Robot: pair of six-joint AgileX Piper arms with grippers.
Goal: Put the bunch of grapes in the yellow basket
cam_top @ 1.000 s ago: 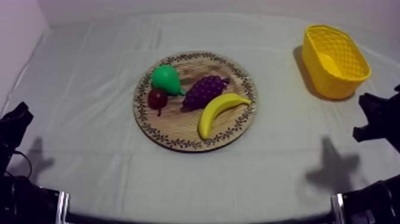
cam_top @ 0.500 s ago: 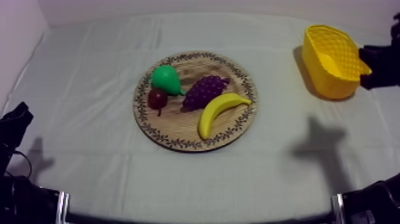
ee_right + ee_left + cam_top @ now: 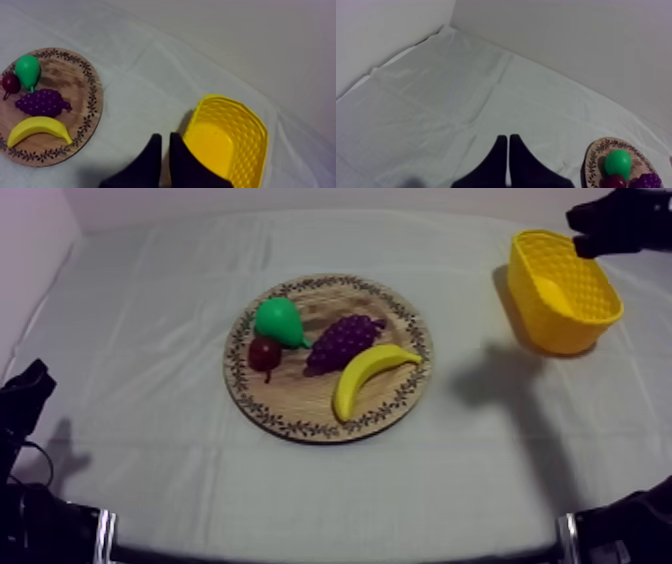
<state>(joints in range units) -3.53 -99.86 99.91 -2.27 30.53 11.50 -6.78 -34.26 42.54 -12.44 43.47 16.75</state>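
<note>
The bunch of grapes (image 3: 343,341) lies on the wooden board (image 3: 300,428), between the pear (image 3: 280,321) and the banana (image 3: 370,376), well left of the yellow basket (image 3: 560,288). Our right gripper (image 3: 163,136), fingers together, hangs near the basket. We advise parting the fingers, travelling left and descending clear of the neighbouring fruit. The wrist views settle the finger state, which the top view leaves unclear. Our left gripper (image 3: 508,137) is likewise together.

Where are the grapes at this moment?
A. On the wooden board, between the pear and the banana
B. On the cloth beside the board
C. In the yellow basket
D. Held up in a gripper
A: the grapes lie on the board, with the pear on one side and the banana on the other.
</note>
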